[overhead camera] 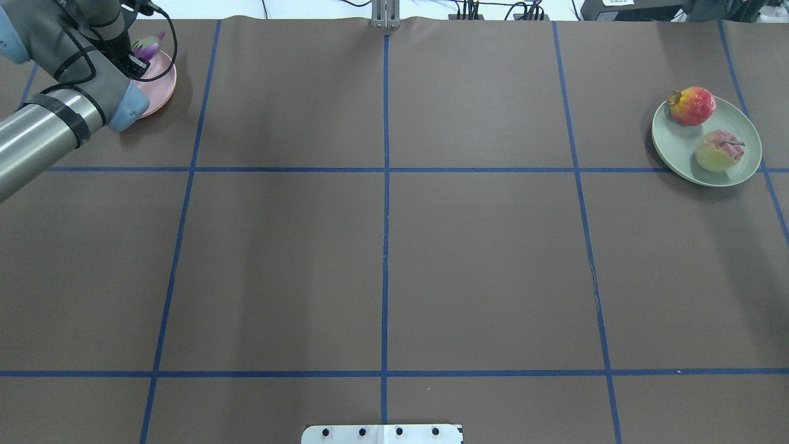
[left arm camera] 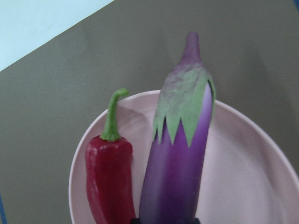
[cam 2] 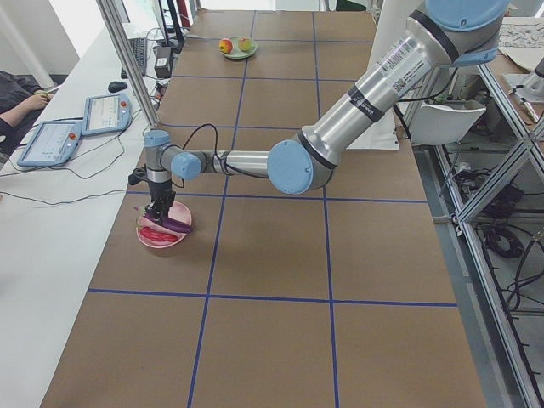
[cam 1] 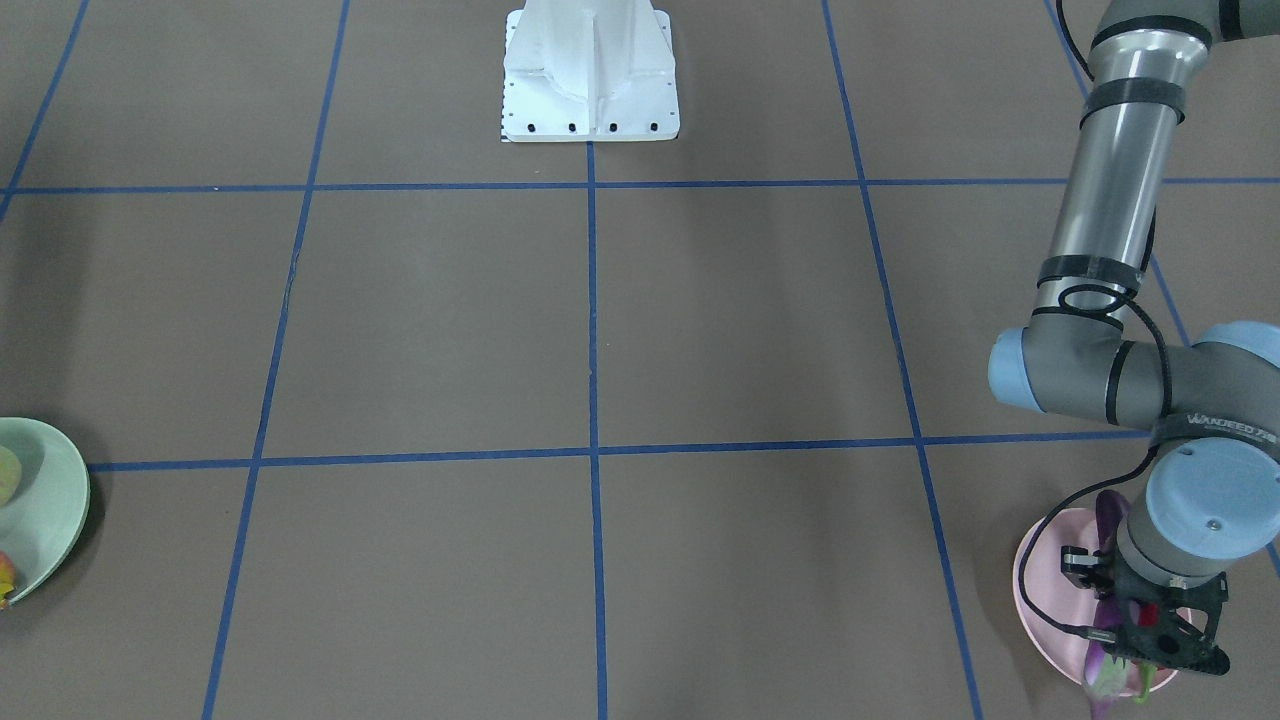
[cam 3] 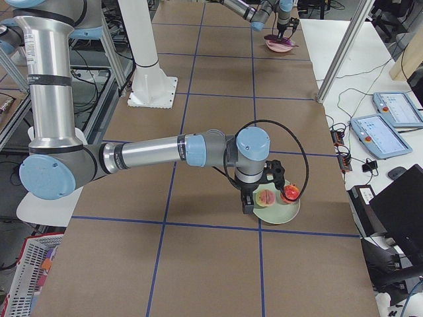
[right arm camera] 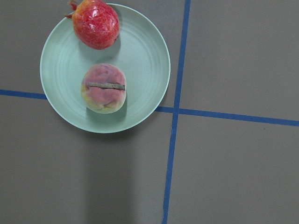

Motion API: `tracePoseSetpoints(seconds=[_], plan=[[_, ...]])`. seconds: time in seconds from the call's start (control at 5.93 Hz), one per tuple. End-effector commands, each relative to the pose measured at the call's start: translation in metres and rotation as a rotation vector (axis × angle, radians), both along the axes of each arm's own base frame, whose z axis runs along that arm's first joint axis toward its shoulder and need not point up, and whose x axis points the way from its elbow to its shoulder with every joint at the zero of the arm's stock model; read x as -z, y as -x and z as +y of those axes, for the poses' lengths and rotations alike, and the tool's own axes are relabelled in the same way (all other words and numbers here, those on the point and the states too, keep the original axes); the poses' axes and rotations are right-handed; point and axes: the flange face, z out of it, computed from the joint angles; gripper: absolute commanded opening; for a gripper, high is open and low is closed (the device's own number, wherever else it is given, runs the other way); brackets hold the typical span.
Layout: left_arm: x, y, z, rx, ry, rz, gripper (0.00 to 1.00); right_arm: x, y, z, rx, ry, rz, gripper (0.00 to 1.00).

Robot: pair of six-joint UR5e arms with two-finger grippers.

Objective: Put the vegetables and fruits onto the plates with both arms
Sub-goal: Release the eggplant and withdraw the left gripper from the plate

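Observation:
The purple eggplant (left arm camera: pixel 177 163) and the red chili (left arm camera: pixel 110 177) lie side by side on the pink plate (left arm camera: pixel 243 163); the eggplant's green cap overhangs the rim. My left gripper (cam 1: pixel 1150 640) is low over this plate (cam 1: pixel 1050 580), its jaws around the eggplant (cam 1: pixel 1108 680); they grip it. The peach (right arm camera: pixel 103 88) and the pomegranate-like fruit (right arm camera: pixel 96 24) sit on the green plate (right arm camera: pixel 145 60). My right gripper (cam 3: pixel 258 195) shows only in the exterior right view, just above that plate (cam 3: pixel 281 216); it is open.
The white pedestal base (cam 1: pixel 590 80) stands at the robot's side of the table. Blue tape lines (overhead camera: pixel 385 246) divide the brown tabletop. Beyond the far edge are a metal post (cam 2: pixel 127 59) and operator tablets (cam 2: pixel 85 115).

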Motion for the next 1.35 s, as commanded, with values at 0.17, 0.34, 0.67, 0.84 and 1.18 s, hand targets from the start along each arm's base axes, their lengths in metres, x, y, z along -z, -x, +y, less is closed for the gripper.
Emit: tracePoseSetpoints(seconds=[0.17, 0.34, 0.67, 0.84, 1.18], plan=[[0.02, 0.013, -0.005, 0.043, 0.008, 0.079, 1.0, 0.002, 0.001, -0.001, 0.001, -0.002, -0.003, 1.0], [0.033, 0.05, -0.001, 0.012, 0.035, 0.225, 1.0, 0.002, 0.001, -0.001, 0.002, -0.003, -0.003, 1.0], [0.008, 0.186, 0.039, 0.045, 0.167, 0.541, 1.0, 0.002, 0.001, -0.001, 0.002, -0.003, -0.003, 1.0], [-0.018, 0.246, 0.078, 0.132, 0.239, 0.553, 1.0, 0.002, 0.001, -0.001, 0.002, -0.005, -0.003, 1.0], [-0.08, 0.293, 0.143, 0.018, 0.184, 0.506, 1.0, 0.002, 0.001, -0.001, 0.002, -0.005, -0.002, 1.0]])
